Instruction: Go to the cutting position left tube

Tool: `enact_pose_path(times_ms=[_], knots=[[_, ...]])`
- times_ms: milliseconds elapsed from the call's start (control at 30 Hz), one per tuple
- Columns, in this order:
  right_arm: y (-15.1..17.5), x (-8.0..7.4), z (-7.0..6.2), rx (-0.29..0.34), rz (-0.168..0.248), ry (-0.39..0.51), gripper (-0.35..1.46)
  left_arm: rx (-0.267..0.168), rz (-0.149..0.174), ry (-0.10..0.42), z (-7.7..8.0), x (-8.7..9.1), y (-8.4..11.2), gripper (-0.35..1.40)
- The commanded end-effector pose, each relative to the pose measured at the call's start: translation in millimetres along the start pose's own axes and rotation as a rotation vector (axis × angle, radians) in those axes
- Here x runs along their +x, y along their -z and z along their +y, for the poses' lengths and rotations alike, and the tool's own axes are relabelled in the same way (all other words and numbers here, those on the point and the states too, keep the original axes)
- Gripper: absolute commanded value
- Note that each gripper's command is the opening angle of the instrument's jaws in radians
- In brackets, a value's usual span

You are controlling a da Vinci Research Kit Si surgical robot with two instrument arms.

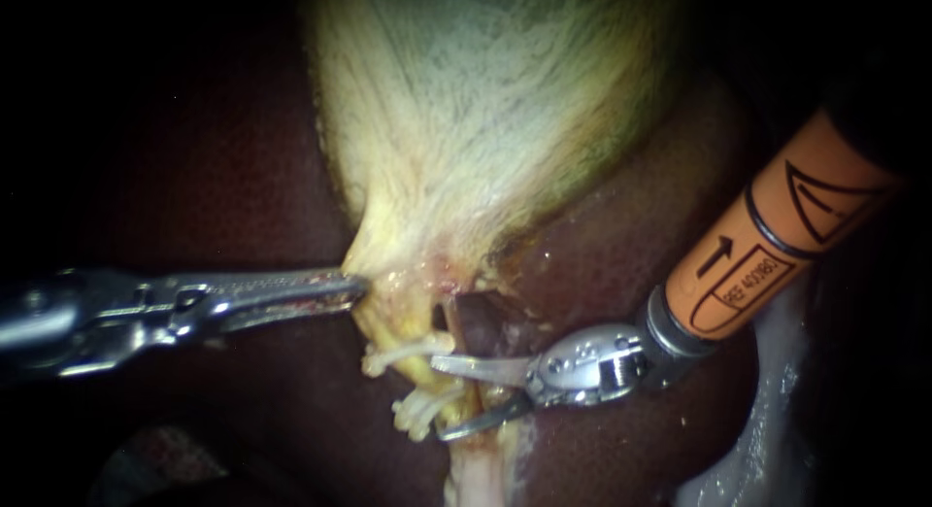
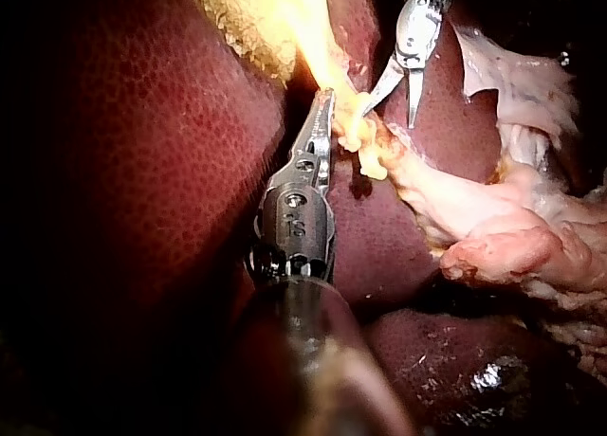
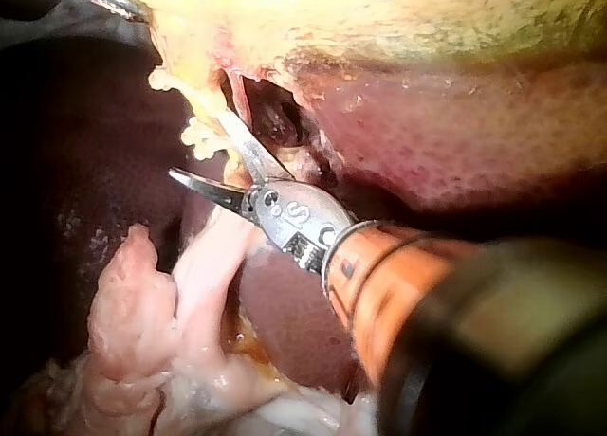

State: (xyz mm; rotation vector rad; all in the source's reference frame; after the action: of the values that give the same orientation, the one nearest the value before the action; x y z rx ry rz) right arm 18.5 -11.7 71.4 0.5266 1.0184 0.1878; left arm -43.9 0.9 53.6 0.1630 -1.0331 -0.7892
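Endoscope view: right instrument (image 1: 439, 398) beside tube (image 1: 474, 458).

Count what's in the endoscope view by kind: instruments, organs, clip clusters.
Instruments: 2 (left instrument, right instrument)
Organs: 2 (gallbladder, liver)
Clip clusters: 2 (upper clip cluster, lower clip cluster; single clips can't be separated)
Total: 6

Black surround (image 1: 116, 70), bright central light
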Motion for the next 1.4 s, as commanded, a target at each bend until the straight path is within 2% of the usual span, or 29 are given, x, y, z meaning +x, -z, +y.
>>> enact_pose_path(times_ms=[33,400,633,800,1000,1400], knots=[[0.0,0.0,0.1,-0.001,0.001,0.0,1.36,-0.005,0.0,-0.002,-0.2,0.1,0.1,-0.35],[-1.4,0.1,0.3,-0.006,-0.014,-0.005,1.38,0.011,-0.001,-0.005,-1.3,0.4,0.4,-0.35],[-3.7,0.4,-0.5,0.028,-0.019,0.01,1.38,0.013,-0.001,-0.006,-1.5,0.4,0.4,-0.35],[-5.3,0.4,-1.0,0.071,-0.022,0.027,1.36,0.014,-0.001,-0.005,-1.4,0.3,0.2,-0.35],[-6.7,0.4,-1.0,0.11,-0.025,0.055,1.35,0.013,-0.001,-0.005,-1.3,0.2,-0.1,-0.35],[-9.4,0.7,-0.7,0.141,-0.027,0.064,1.3,0.017,-0.001,-0.005,-0.1,0.6,-1.6,-0.35]])
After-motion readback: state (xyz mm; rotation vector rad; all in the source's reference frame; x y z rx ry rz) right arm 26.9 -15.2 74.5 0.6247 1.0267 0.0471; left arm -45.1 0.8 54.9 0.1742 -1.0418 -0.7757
